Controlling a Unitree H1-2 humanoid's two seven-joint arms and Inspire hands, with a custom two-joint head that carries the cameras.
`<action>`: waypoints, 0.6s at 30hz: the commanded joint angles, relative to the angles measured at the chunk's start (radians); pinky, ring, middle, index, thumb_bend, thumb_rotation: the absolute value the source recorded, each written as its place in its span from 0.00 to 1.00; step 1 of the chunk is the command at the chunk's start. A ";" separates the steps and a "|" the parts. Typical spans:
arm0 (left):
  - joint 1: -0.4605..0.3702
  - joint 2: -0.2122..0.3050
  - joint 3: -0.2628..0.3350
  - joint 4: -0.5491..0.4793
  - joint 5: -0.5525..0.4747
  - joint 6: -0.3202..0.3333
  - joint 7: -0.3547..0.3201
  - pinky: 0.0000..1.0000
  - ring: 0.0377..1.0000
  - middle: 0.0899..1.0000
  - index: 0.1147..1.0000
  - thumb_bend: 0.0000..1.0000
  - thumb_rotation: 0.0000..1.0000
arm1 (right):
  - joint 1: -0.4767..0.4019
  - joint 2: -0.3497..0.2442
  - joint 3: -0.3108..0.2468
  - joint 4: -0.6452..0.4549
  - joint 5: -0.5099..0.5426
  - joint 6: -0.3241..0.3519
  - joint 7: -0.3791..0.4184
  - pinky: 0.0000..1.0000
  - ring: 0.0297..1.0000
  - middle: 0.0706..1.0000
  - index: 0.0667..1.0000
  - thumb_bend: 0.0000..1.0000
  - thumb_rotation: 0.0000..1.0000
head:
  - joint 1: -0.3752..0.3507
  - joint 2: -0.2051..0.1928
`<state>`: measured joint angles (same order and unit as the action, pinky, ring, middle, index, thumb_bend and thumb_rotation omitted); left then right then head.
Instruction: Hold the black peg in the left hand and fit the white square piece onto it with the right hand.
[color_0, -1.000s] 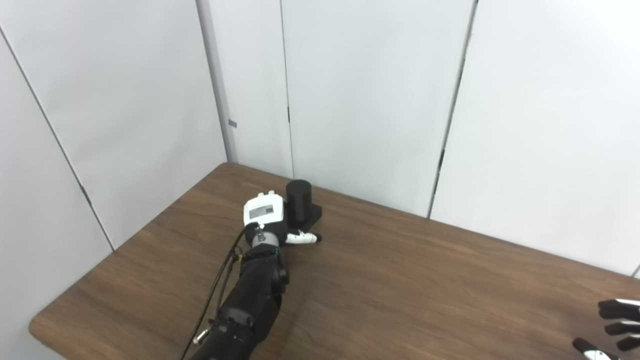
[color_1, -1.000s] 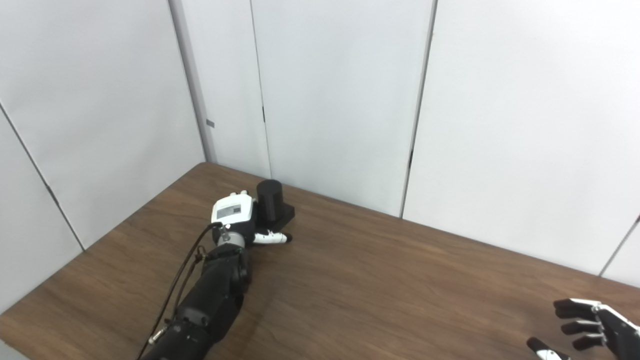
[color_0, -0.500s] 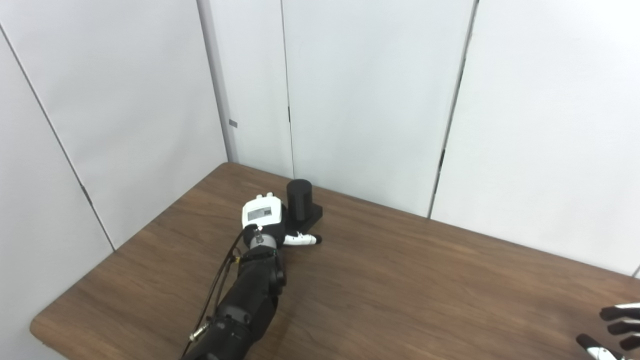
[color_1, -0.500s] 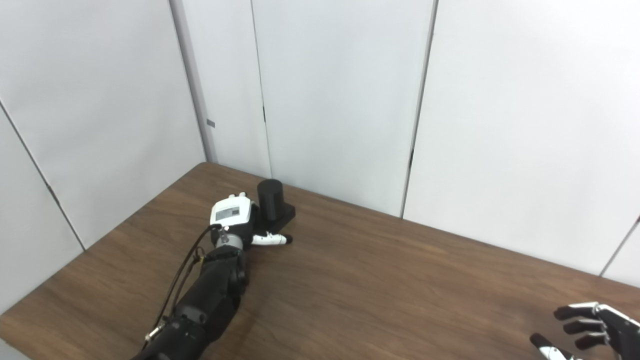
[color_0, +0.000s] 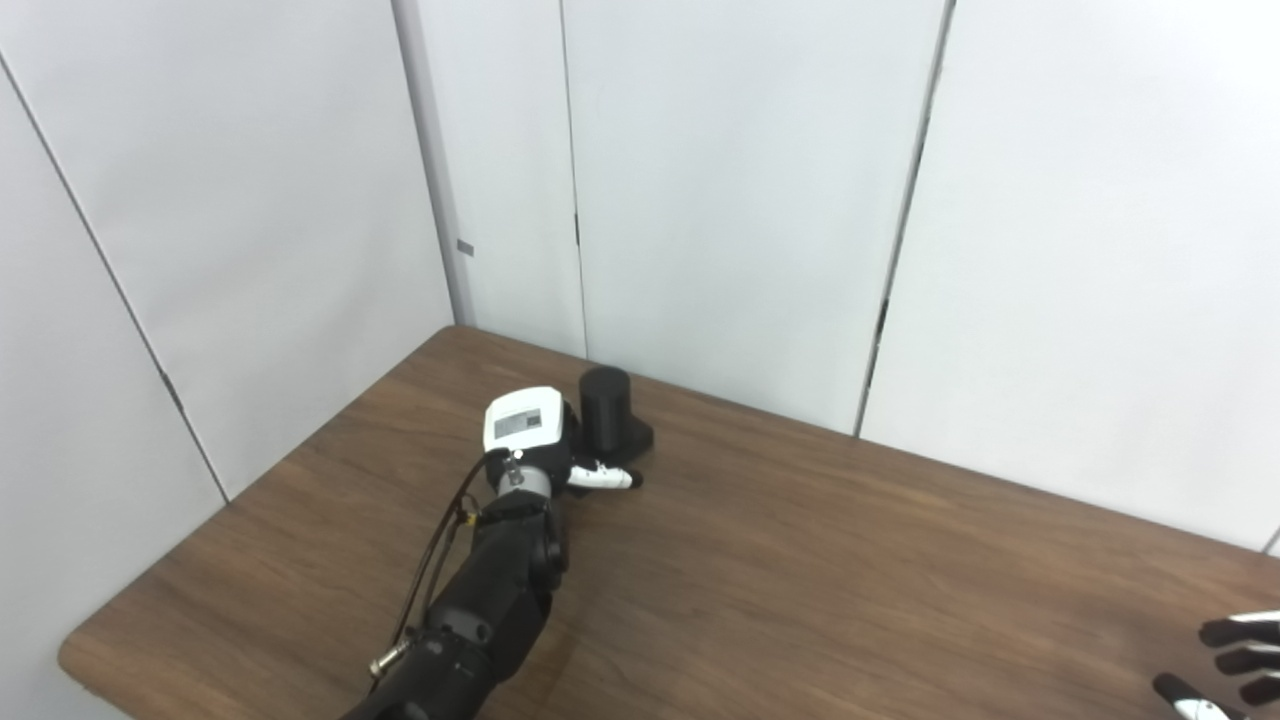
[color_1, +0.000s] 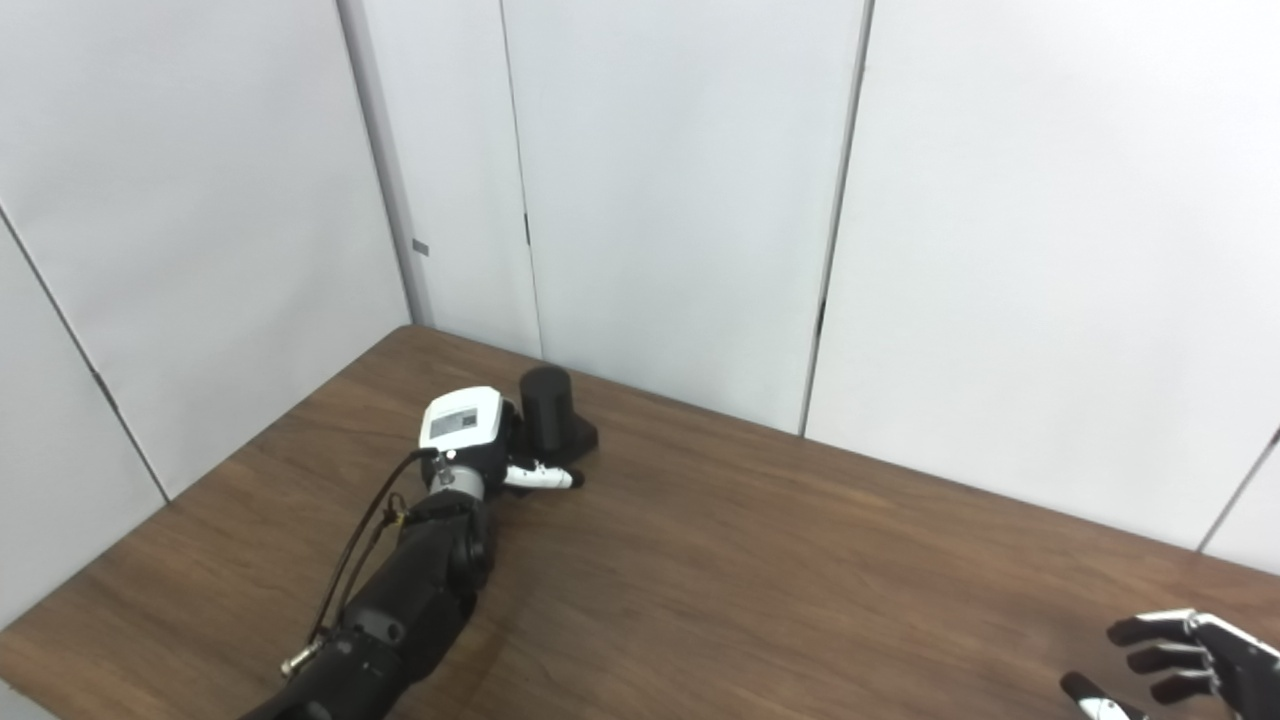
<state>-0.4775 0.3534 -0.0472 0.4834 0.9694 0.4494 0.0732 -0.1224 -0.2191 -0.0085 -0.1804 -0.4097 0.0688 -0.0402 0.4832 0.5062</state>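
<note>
The left arm is stretched across the wooden surface (color_0: 800, 560) toward its far left corner. The left hand (color_0: 535, 440) is set just beside the peg (color_0: 606, 408), on its left, with the thumb (color_0: 603, 479) laid out in front of the peg's base. Whether the fingers are closed on the peg cannot be told, since they are hidden behind the hand's white back.

The peg is stood near the far edge of the surface, close to the wall panels (color_0: 740, 190). Its long axis is roughly vertical, the rounded top pointed up, a flat black base beneath it.

At the lower right corner, the right hand (color_1: 1175, 665) is seen only in part, fingers spread and nothing held.
</note>
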 joint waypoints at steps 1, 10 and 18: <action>0.004 0.035 -0.025 -0.006 -0.031 -0.022 -0.001 0.76 0.85 0.79 0.42 0.53 0.07 | -0.027 -0.011 -0.010 -0.047 0.000 -0.007 -0.004 0.44 0.53 0.57 0.45 0.50 0.11 | -0.001 0.001; 0.029 0.078 -0.138 -0.042 -0.121 -0.105 -0.018 0.80 0.83 0.80 0.42 0.52 0.06 | -0.031 -0.004 -0.009 -0.058 -0.001 0.000 -0.005 0.44 0.52 0.56 0.45 0.50 0.11 | -0.018 0.003; 0.072 0.105 -0.213 -0.131 -0.212 -0.250 -0.051 0.87 0.86 0.82 0.42 0.52 0.07 | -0.032 0.006 -0.002 -0.070 -0.008 0.010 -0.006 0.44 0.53 0.57 0.45 0.50 0.11 | -0.055 0.015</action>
<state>-0.4165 0.4575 -0.2287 0.3741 0.7710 0.2570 0.0582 -0.1226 -0.2134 -0.0070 -0.2095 -0.4172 0.0882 -0.0387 0.4296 0.5200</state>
